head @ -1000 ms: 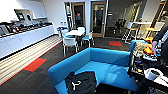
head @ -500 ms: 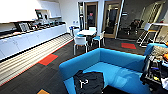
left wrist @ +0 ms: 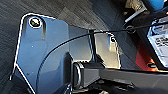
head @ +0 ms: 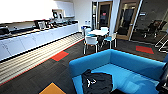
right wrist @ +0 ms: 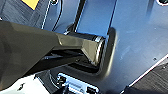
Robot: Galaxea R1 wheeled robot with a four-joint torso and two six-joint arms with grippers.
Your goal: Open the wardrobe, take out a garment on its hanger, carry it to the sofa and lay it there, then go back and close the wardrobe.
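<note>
The bright blue sofa (head: 130,65) fills the lower right of the head view. The black garment (head: 98,84) lies crumpled on the sofa's seat near its left arm. A bit of the thin white hanger (head: 91,82) shows on top of the dark fabric. Nothing touches the garment. A dark case of odds and ends stands at the right edge, beside the sofa's seat. The left wrist view looks down on dark carpet (left wrist: 75,12) past the robot's own plate.
A long white counter (head: 37,40) runs along the left wall. A white table (head: 98,32) with white chairs (head: 91,41) stands beyond the sofa, before glass doors (head: 126,22). Red (head: 59,55) and yellow (head: 51,89) tiles mark the dark carpet left of the sofa.
The whole head picture has shifted: the sofa now sits further right and lower, so the camera has turned left. The garment stays where it lay on the seat.
</note>
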